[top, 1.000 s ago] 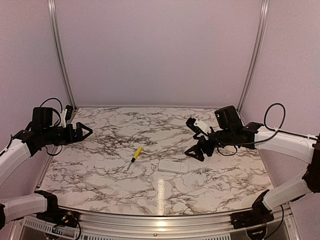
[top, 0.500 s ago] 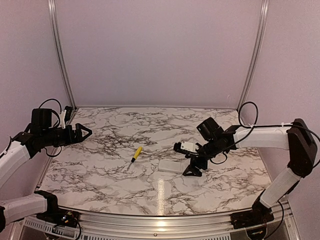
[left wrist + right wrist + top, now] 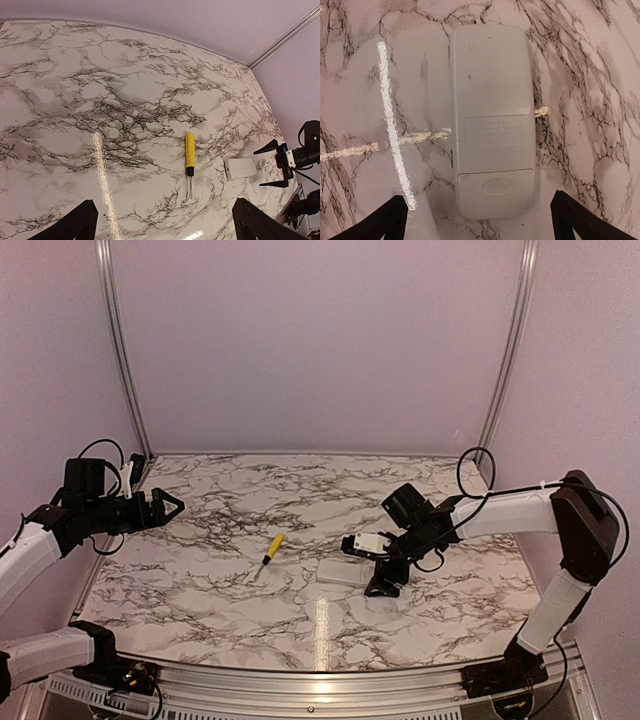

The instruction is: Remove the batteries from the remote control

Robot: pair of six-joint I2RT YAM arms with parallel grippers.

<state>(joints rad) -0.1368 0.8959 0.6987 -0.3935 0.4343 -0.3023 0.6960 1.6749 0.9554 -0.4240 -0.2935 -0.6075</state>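
The remote control [image 3: 492,120] lies back-up on the bench [image 3: 350,75], directly beneath the right end effector [image 3: 480,220], whose fingers are spread wide to either side of it. Its battery cover [image 3: 496,192] is shut and no batteries show. Closing on the smooth shell could skid it sideways or pin the cover. The left end effector [image 3: 170,505], also open, is far off.

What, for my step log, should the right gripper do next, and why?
Probably lower the right gripper onto the remote control. It hovers open above the remote, which lies flat with its battery cover closed, and no batteries show.
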